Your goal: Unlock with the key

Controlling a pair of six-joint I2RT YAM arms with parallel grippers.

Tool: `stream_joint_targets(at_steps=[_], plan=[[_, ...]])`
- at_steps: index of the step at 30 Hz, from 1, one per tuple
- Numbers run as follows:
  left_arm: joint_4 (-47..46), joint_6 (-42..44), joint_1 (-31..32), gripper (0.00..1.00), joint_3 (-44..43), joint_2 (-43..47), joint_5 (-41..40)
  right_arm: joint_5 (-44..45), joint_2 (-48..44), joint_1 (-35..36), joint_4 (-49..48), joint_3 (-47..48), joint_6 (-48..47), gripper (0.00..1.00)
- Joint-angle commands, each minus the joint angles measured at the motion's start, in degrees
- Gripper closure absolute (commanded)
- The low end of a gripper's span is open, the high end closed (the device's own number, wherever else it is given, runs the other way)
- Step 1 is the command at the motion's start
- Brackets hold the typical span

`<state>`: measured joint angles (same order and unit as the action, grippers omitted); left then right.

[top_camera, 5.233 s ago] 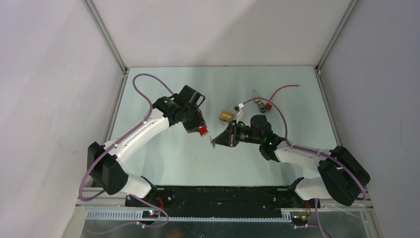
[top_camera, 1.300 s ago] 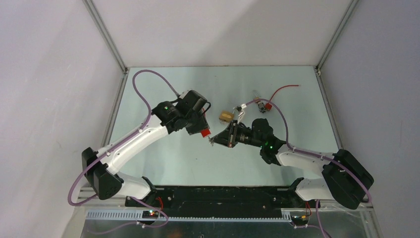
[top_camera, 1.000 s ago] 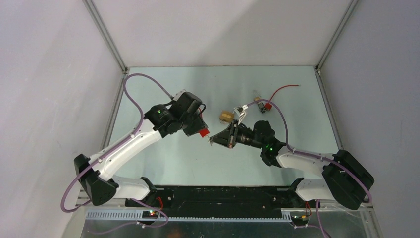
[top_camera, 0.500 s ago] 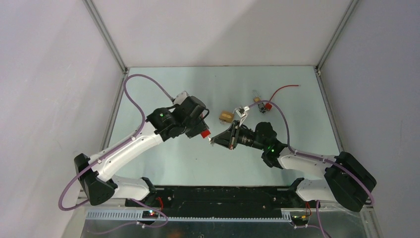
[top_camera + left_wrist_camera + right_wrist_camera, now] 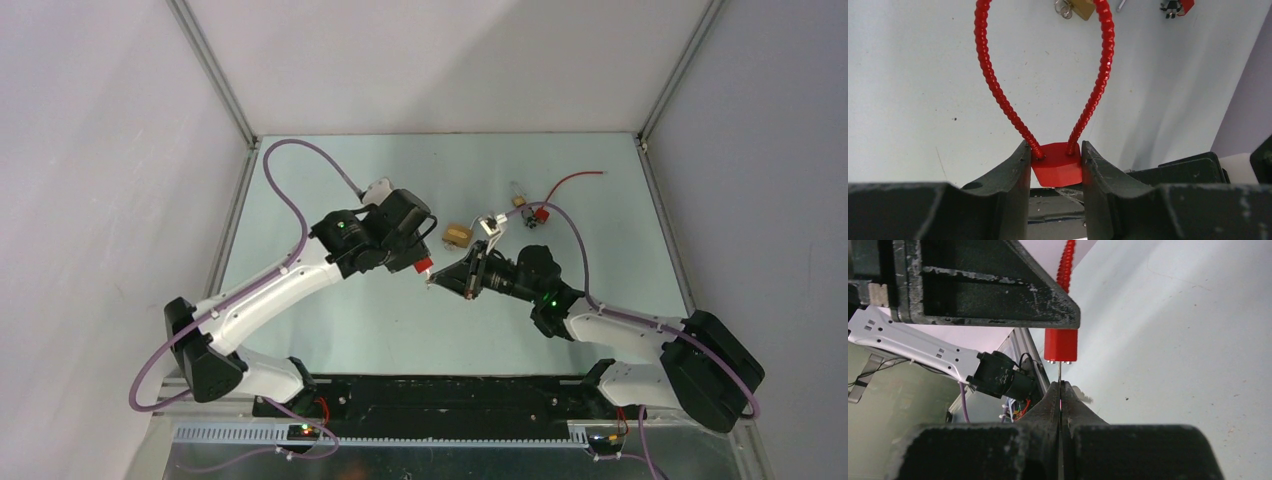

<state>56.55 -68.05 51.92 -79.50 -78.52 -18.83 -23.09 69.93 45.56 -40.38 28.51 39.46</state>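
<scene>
My left gripper (image 5: 1056,156) is shut on a small red plastic lock body (image 5: 1058,167), whose ribbed red cable loop (image 5: 992,80) arches away from the jaws. In the top view it hangs above mid-table (image 5: 423,265). My right gripper (image 5: 1060,385) is shut on the key (image 5: 1059,372), a thin silvery blade pinched edge-on between the fingertips. The blade's tip reaches the underside of the red lock body (image 5: 1060,345). How deep it sits I cannot tell. The two grippers meet tip to tip, the right gripper (image 5: 434,282) just right of the red lock.
A small brass padlock (image 5: 457,235) with a silver shackle lies behind the grippers, also visible from the left wrist (image 5: 1082,6). A second red tag (image 5: 543,212) with a thin red wire (image 5: 575,180) lies at the back right. Metal frame rails edge the table.
The left arm has swung right and slightly back with the red lock. The right gripper followed it, and the gap between key and lock has closed.
</scene>
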Motion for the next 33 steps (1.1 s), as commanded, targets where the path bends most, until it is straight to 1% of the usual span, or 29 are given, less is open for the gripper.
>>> stream_joint_targets(at_steps=[1,6,13,15,18,23,29,33], plan=[[-2.2,-1.0,3.8,1.0,-2.1,-0.8,9.7,5.4,-1.7,-3.5,-7.7,3.0,-0.8,1.0],[-2.2,1.2,3.8,1.0,-2.0,-2.4,9.8,2.6,-3.2,-7.0,-6.3,4.2,0.8,1.0],[-2.2,4.9,3.9,1.0,-4.5,-4.2,10.0,-2.3,-1.8,-10.4,-6.6,6.6,5.0,1.0],[-2.2,4.7,3.9,1.0,-4.6,-4.3,9.7,-3.3,-1.7,-10.8,-5.4,7.7,5.2,1.0],[-2.2,3.5,3.8,1.0,-4.6,-4.3,9.4,-2.1,-1.5,-9.6,-3.7,8.4,3.0,1.0],[-4.2,1.0,3.0,1.0,-5.3,-4.4,10.7,1.1,0.5,-7.7,-4.0,8.5,0.9,1.0],[-9.1,0.1,2.4,1.0,-4.6,-3.6,12.9,2.9,2.9,-8.1,-7.2,8.4,4.2,1.0],[-11.1,-0.9,1.4,1.0,-3.2,-2.4,14.6,4.2,3.1,-8.1,-7.6,8.4,5.2,1.0]])
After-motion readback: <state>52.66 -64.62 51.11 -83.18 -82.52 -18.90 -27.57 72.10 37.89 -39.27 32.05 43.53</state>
